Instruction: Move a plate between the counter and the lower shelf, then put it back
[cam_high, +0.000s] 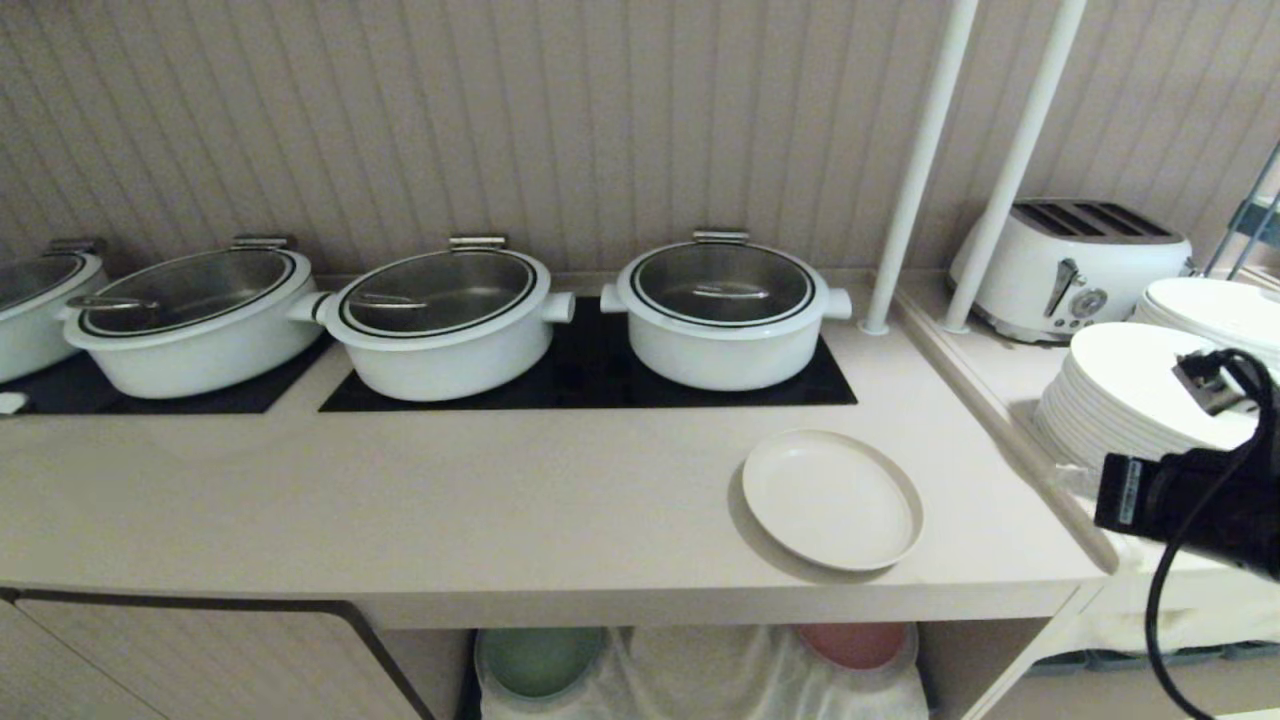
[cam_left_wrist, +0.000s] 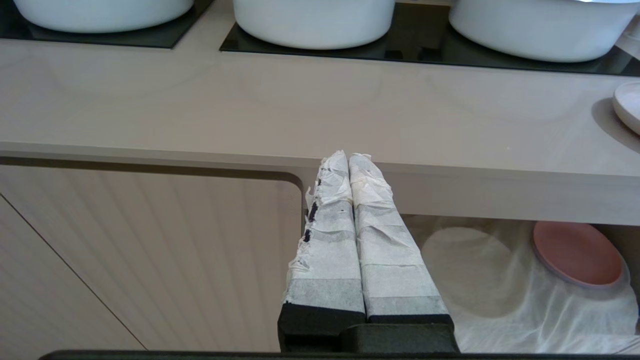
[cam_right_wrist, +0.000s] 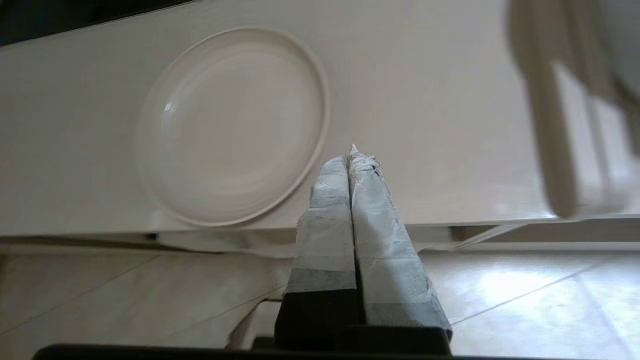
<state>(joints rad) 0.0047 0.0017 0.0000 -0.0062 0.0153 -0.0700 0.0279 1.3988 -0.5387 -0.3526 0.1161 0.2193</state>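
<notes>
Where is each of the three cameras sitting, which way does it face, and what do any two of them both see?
Head view: high up, looking down at the counter, pots and plate; right arm at the edge.
Left wrist view: low before the counter front, facing the lower shelf; shut left gripper shows.
Right wrist view: above the counter's front edge, looking down; shut right gripper beside the plate.
All three share plate and counter.

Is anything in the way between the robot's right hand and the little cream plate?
No. The right gripper, shut and empty, sits just beside the plate on the counter, with only bare counter between them.
</notes>
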